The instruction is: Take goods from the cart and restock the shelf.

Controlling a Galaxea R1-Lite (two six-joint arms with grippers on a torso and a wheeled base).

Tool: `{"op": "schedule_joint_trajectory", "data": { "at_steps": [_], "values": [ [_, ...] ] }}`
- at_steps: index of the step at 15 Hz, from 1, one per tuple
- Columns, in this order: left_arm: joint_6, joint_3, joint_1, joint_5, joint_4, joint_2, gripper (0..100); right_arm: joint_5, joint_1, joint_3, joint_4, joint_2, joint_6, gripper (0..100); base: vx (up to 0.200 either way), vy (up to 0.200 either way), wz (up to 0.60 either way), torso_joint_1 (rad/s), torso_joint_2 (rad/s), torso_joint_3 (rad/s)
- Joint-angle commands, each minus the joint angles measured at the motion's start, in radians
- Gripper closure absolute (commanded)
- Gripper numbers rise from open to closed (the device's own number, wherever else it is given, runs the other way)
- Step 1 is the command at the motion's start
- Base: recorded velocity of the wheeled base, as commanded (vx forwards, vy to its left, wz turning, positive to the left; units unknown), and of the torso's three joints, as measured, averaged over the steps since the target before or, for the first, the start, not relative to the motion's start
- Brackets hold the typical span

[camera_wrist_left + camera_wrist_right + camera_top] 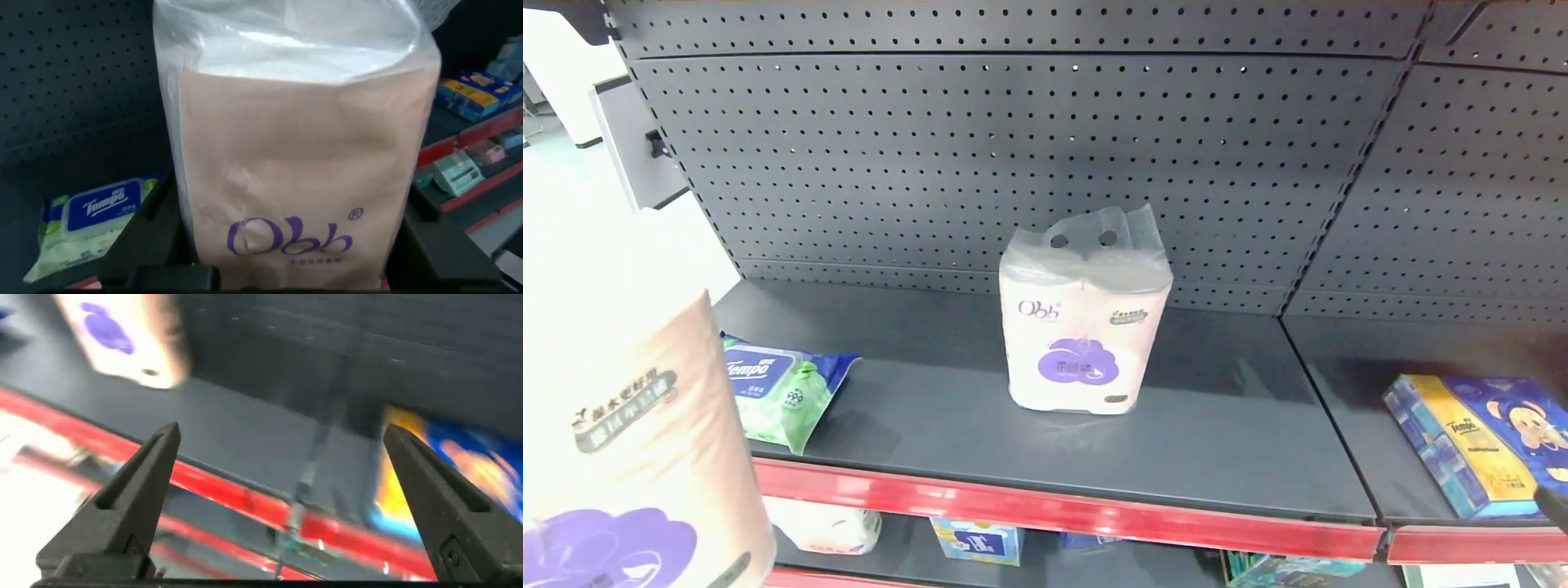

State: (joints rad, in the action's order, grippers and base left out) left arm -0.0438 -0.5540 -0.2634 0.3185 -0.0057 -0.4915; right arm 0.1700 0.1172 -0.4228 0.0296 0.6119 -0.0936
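Closest in, the held roll pack point(629, 441) is looming at the lower left of the head view, in front of the shelf's red edge strip point(1054, 506). The left tool point(290, 212) is pinching it from both sides, its dark fingers point(143, 233) pressing against the wrapper low on the pack. On the robot's right, the right tool point(279, 433) is hovering near the shelf's front edge with its fingers spread wide and nothing between them, the red strip showing in the gap.

Beyond the strip, a wet wipes pack point(784, 388) is lying flat at the left front of the shelf point(1217, 425), just beside the held roll pack. On the neighbouring bay to the right, a blue and yellow tissue bundle point(1478, 441) is lying near the front edge.

Farther back, at mid-shelf, a standing roll pack point(1085, 327) is sitting upright, well apart from both, its clear plastic handle flap sticking up. Behind everything, the perforated back panel point(1013, 163) is closing off the shelf.
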Motion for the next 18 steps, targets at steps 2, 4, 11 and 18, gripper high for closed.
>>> {"op": "schedule_joint_trajectory", "data": {
  "at_steps": [2, 4, 11, 18],
  "values": [
    [0.001, 0.003, -0.002, 0.037, -0.010, -0.107, 100, 0.138, 0.153, -0.203, 0.098, 0.451, -0.012, 0, 0.000, 0.000, 0.00, 0.000, 0.00, 0.000],
    [-0.001, 0.005, 0.001, 0.037, -0.008, -0.128, 100, 0.255, 0.159, -0.281, 0.142, 0.647, -0.038, 0, 0.000, 0.000, 0.00, 0.000, 0.00, 0.000],
    [0.016, -0.007, 0.001, 0.037, -0.008, -0.137, 100, 0.444, 0.183, -0.413, 0.417, 1.025, -0.089, 0, 0.000, 0.000, 0.00, 0.000, 0.00, 0.000],
    [0.015, -0.023, 0.003, 0.005, -0.007, -0.148, 100, 0.559, 0.183, -0.534, 0.417, 1.148, -0.135, 0, 0.000, 0.000, 0.00, 0.000, 0.00, 0.000]
  ]
}}
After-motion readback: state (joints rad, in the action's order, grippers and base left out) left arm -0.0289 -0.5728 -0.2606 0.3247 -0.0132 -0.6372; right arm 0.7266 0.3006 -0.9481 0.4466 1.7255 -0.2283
